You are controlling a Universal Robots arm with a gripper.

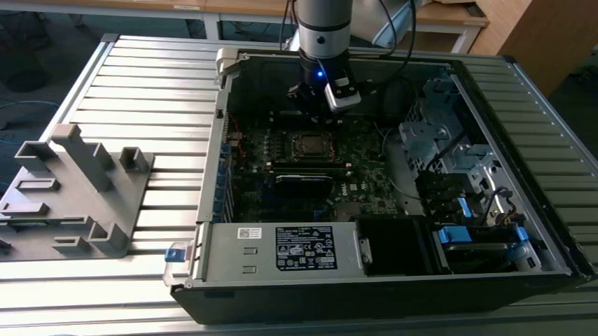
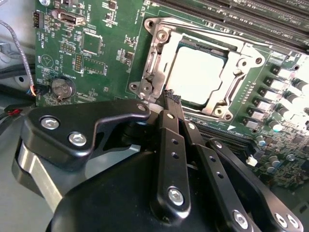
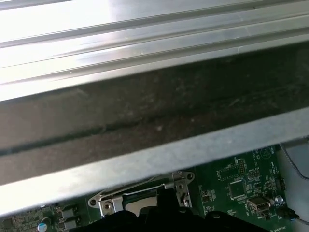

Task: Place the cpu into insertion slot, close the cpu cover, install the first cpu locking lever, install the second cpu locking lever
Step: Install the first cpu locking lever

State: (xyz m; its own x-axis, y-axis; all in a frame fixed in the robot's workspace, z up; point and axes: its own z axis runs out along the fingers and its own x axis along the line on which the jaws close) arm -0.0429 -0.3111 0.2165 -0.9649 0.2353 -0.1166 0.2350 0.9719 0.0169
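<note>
The cpu [image 2: 195, 75] lies flat in the insertion slot [image 2: 159, 34], its pale silver top facing up. The cpu cover [image 2: 241, 54], a silvery frame, is down around the chip's edges. My gripper [image 2: 170, 100] is shut, with its black fingers [image 2: 166, 145] pressed together and nothing between them. Its tips stand at the socket's near corner, beside the metal latch parts [image 2: 145, 87]. In the exterior view the gripper [image 1: 313, 103] hangs inside the open computer case [image 1: 215, 210], just behind the cpu [image 1: 311, 145]. In the first wrist view a silvery edge of the socket [image 3: 140, 195] shows below the case wall.
A grey plastic fixture [image 1: 75, 189] stands on the slatted table at the exterior view's left. Inside the case are a metal drive cage [image 1: 439, 136], a labelled silver box [image 1: 299, 248] at the front and long black memory slots [image 1: 309, 165]. A coin battery [image 2: 62, 88] sits on the green board.
</note>
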